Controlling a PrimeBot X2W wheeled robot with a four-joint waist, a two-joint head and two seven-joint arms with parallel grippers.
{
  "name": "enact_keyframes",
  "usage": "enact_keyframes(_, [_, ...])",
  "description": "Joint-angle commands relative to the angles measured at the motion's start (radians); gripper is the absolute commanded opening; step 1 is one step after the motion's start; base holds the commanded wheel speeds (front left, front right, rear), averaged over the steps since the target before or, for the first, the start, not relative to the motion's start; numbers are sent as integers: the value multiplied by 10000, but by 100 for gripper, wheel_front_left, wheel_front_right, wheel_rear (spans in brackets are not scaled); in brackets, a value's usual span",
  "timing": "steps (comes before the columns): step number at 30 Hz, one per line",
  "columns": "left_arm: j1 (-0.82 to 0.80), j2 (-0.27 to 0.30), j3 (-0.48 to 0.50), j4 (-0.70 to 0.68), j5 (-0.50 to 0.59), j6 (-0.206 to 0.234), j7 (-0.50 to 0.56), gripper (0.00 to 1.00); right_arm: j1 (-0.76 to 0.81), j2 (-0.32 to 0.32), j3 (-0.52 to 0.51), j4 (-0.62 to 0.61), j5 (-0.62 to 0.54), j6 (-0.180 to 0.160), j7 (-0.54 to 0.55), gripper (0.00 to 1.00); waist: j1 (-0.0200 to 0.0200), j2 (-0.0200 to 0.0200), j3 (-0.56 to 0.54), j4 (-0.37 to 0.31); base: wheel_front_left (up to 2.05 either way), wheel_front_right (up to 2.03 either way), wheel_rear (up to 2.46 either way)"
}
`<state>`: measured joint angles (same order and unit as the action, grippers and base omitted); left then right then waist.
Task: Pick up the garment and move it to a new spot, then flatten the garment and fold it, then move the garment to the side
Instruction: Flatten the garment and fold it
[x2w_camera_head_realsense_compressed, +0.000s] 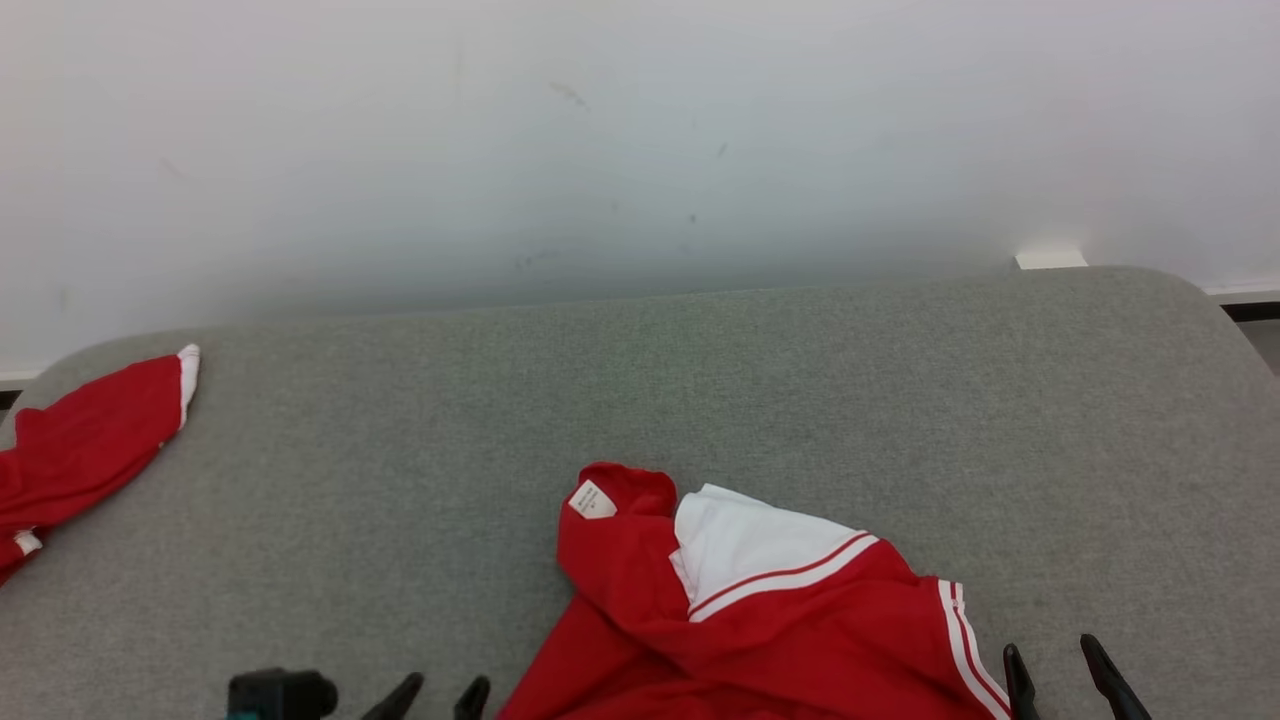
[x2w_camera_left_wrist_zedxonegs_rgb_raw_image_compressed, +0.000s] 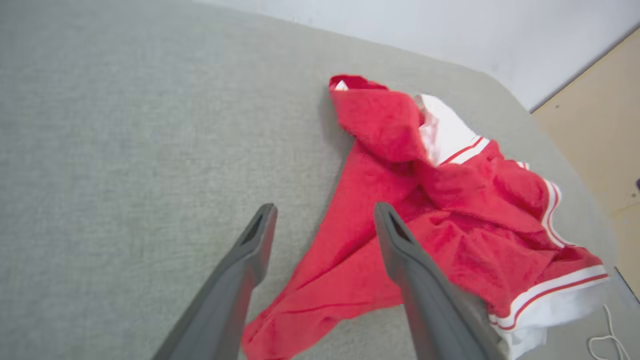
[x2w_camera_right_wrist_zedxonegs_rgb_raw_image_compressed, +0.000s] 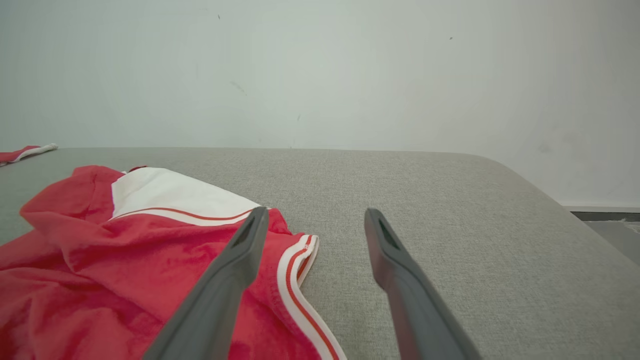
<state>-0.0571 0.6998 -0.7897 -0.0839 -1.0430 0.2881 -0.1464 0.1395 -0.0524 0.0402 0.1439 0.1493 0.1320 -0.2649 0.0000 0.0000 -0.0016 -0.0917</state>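
Although both are red with white trim, there are two separate pieces of clothing on the grey upholstered cushion (x2w_camera_head_realsense_compressed: 800, 400): the crumpled red garment (x2w_camera_head_realsense_compressed: 720, 620) at the middle of the near edge, and a second red piece (x2w_camera_head_realsense_compressed: 90, 440) at the left edge towards the far left corner, well apart from the first. The garment lies bunched, with one white panel edged by a red stripe turned up on top and one small white label (x2w_camera_head_realsense_compressed: 592, 498) at its far end. There are two grippers, both low at the near edge. The left gripper (x2w_camera_head_realsense_compressed: 437, 695) slants down just beside the garment's left side; in its wrist view its two dark fingers stand spread wide over the cloth's edge with nothing between them. The right gripper (x2w_camera_head_realsense_compressed: 1052, 665) sits just beside the striped hem on the right, its fingers likewise wide apart and empty. The garment's near part is cut off by the bottom of the head view, and the second piece runs off the left side. Whether either finger touches cloth cannot be told. A thin white cord (x2w_camera_left_wrist_zedxonegs_rgb_raw_image_compressed: 607, 335) lies near the cushion's edge.
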Motion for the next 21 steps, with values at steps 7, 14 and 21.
enact_keyframes(7, [-1922,-797,-464,323,414,-39,1362,100,-330,-12,274,71,-16,-25,10,100,0,0,224,-497,0,0,0])
enact_keyframes(14, [-3437,-2175,-785,2835,1,-669,2321,100,-567,-9,433,89,5,-26,8,100,0,0,556,-958,0,0,0])
enact_keyframes(21, [-4095,-3002,-908,4661,-738,-1738,3124,100,-579,2,416,115,9,-26,10,100,0,0,681,-1274,0,0,0])
